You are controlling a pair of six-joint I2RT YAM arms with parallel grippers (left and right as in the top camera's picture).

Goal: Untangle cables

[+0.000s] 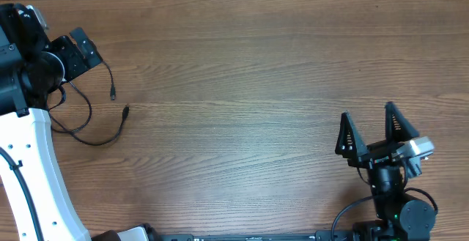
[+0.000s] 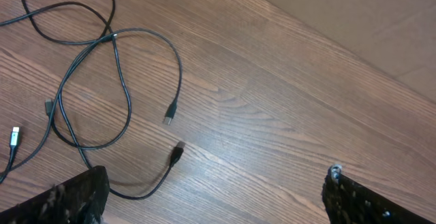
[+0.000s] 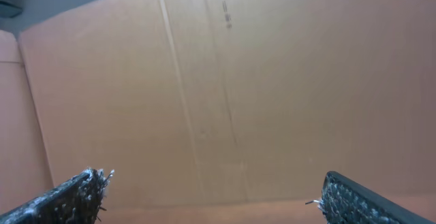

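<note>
The cables (image 1: pixel 95 127) are thin black cords lying looped on the wooden table at the far left, with two small plug ends (image 1: pixel 126 111) free. In the left wrist view the cables (image 2: pixel 102 81) cross each other in loose loops, with black plug ends (image 2: pixel 170 113) and a white-tipped plug (image 2: pixel 14 137) at the left edge. My left gripper (image 1: pixel 80 45) is open above the table just beyond the cables, holding nothing; its fingers show in the left wrist view (image 2: pixel 214 197). My right gripper (image 1: pixel 370 127) is open and empty at the front right, far from the cables.
A brown cardboard wall (image 3: pixel 225 81) fills the right wrist view and also borders the table's far edge (image 2: pixel 354 20). The left arm's white body (image 1: pixel 33 175) stands over the table's left front. Thick black arm cables (image 1: pixel 344 223) run along the arms.
</note>
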